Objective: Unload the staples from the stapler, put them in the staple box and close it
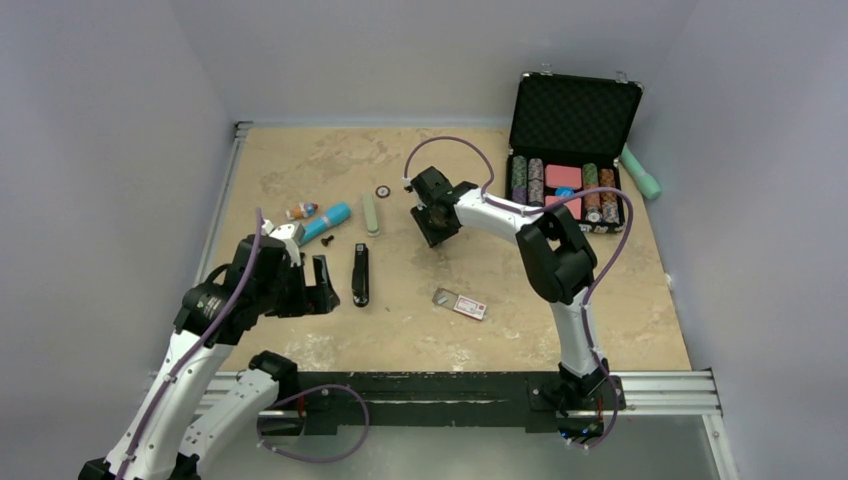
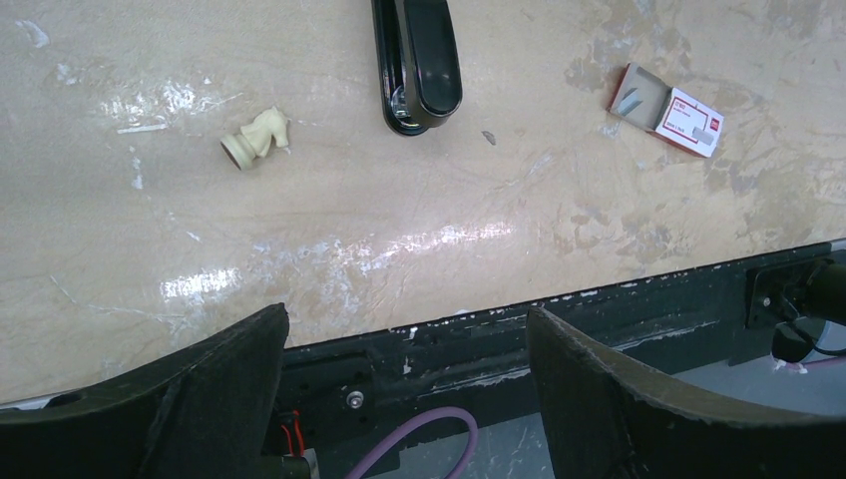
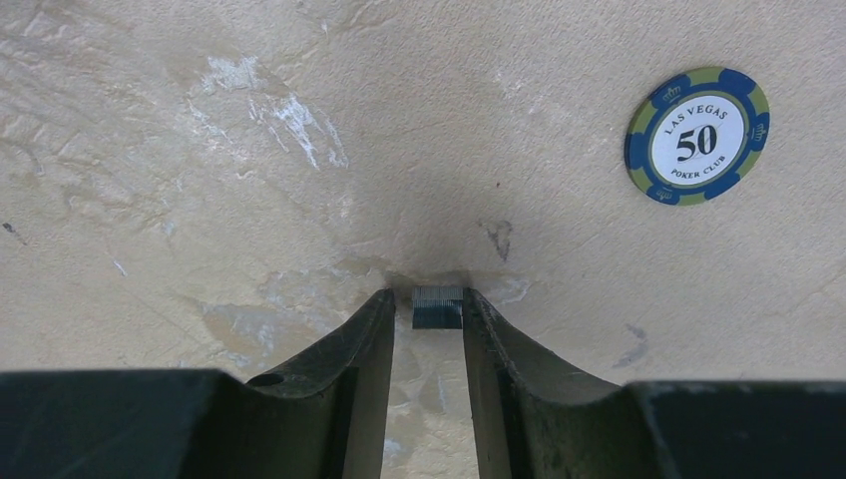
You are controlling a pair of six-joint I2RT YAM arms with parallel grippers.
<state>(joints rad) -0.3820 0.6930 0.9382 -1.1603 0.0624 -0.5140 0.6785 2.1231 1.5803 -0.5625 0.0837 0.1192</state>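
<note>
The black stapler point(image 1: 360, 275) lies closed on the table left of centre; its near end shows at the top of the left wrist view point(image 2: 419, 60). My right gripper point(image 1: 435, 230) points down at the table's middle back. In its wrist view its fingertips point(image 3: 427, 299) straddle a short grey strip of staples point(image 3: 437, 306) lying on the table; the strip touches the right finger, with a gap to the left finger. My left gripper point(image 1: 320, 285) is wide open and empty just left of the stapler, and its wrist view point(image 2: 404, 314) looks out over the table's front edge.
A small red-and-white staple box point(image 1: 460, 303) lies open near the centre front point(image 2: 668, 110). A cream chess knight point(image 2: 256, 138) lies near the stapler. A poker chip point(image 3: 698, 137) and a blue tube point(image 1: 328, 222) lie behind. An open chip case point(image 1: 570, 150) stands back right.
</note>
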